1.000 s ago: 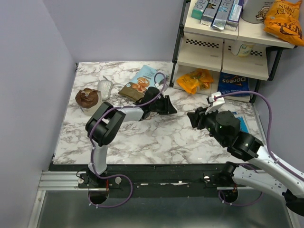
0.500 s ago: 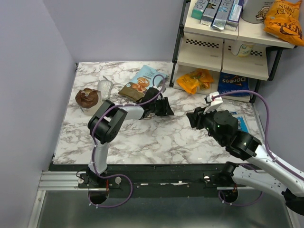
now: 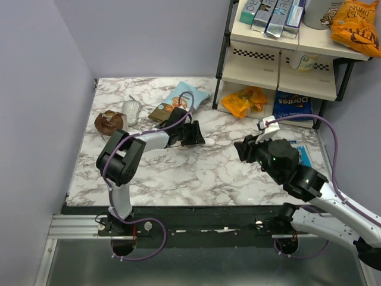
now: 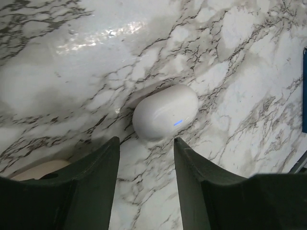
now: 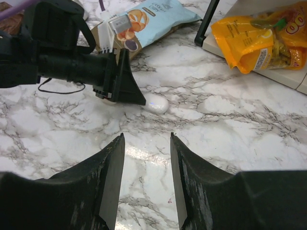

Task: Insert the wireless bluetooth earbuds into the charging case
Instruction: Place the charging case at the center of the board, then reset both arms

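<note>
The charging case (image 4: 165, 112) lies shut on the marble, a white oval with a small blue light on its side. It also shows in the top view, charging case (image 3: 209, 142), and the right wrist view, charging case (image 5: 157, 103). The earbuds are out of view. My left gripper (image 4: 146, 140) stands open just short of the case, with nothing between its fingers (image 3: 196, 139). A tan-peach rounded thing (image 4: 41, 168) peeks out beside its left finger, mostly hidden. My right gripper (image 5: 147, 135) hangs open and empty, well to the case's right (image 3: 241, 148).
Behind the left arm lie a blue snack bag (image 3: 186, 95), a brown packet (image 3: 164, 113), a white wrapper (image 3: 131, 109) and a brown muffin (image 3: 110, 122). A shelf rack (image 3: 280, 56) stands at the back right, with an orange bag (image 3: 247, 98) and a blue Doritos bag (image 3: 292, 106).
My left gripper has drawn back to the left off the case and its fingers have opened wider. The white case now lies uncovered. The right arm has barely moved.
</note>
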Controlling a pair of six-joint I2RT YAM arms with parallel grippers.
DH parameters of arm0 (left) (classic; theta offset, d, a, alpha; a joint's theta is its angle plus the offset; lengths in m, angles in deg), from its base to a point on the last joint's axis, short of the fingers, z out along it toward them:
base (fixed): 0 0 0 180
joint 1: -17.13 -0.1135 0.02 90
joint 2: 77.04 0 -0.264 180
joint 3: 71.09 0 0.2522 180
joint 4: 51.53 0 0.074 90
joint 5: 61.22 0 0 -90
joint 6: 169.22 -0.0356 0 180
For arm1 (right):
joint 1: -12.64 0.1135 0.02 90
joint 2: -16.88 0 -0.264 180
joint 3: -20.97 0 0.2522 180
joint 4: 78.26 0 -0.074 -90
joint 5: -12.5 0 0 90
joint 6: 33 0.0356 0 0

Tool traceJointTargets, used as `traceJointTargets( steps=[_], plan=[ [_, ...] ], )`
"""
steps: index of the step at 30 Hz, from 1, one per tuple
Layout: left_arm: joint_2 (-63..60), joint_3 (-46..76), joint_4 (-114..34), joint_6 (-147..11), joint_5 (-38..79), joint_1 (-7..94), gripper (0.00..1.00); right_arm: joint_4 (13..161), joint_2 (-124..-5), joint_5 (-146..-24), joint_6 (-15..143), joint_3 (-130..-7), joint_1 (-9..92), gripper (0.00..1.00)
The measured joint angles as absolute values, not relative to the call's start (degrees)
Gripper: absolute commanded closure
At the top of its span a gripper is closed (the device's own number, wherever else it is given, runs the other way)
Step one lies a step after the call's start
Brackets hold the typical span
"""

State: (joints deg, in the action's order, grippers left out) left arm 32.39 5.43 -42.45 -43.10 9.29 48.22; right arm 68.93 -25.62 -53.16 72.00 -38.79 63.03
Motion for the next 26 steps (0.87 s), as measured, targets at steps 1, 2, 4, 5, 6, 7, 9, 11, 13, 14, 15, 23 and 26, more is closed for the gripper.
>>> traceJointTargets(
  steps=[1,2,4,5,6,7,9,11,13,14,15,23,26],
  plan=[
    [31.3,5.0,-41.4,-43.7,9.6,47.7,0.43,68.9,-25.6,-53.2,72.0,-38.8,63.0,0.49],
    [30.1,4.7,-40.6,-44.1,9.9,47.3,0.4,68.9,-25.6,-53.2,72.0,-38.8,63.0,0.49],
    [27.5,4.4,-38.6,-45.0,10.7,46.6,0.36,69.0,-25.6,-53.2,72.1,-38.8,63.0,0.49],
    [25.7,4.4,-37.8,-45.5,11.1,46.4,0.34,69.0,-25.6,-53.2,72.1,-38.7,63.0,0.49],
    [23.6,4.4,-36.9,-46.0,11.8,46.3,0.32,69.0,-25.6,-53.2,72.2,-38.7,63.0,0.49],
    [21.9,4.4,-36.4,-46.4,12.4,46.4,0.3,69.0,-25.6,-53.2,72.2,-38.5,63.0,0.49],
    [17.8,4.4,-35.1,-47.3,14.5,46.8,0.25,69.0,-25.6,-53.2,72.2,-38.2,63.0,0.48],
    [12.7,4.4,-33.3,-48.2,19.6,47.9,0.16,69.0,-25.6,-53.2,72.3,-37.7,63.0,0.48],
    [8.4,4.3,-31.9,-48.3,25.7,49.4,0.01,69.3,-25.5,-53.2,72.5,-36.8,63.0,0.48],
    [6.1,3.7,-32.0,-47.7,30.0,50.3,0.01,69.4,-25.5,-53.2,72.5,-36.3,63.0,0.48],
    [4.0,2.6,-32.2,-45.6,33.5,51.0,0.01,69.5,-25.6,-53.2,72.5,-35.8,63.0,0.48],
    [-7.7,-7.6,-24.4,-32.6,51.8,51.2,0.01,70.0,-26.2,-53.2,72.6,-34.1,63.0,0.48],
    [-8.9,-7.9,-21.6,-32.5,52.9,51.3,0.01,70.3,-26.5,-53.1,72.6,-34.1,63.0,0.48]
  ],
)
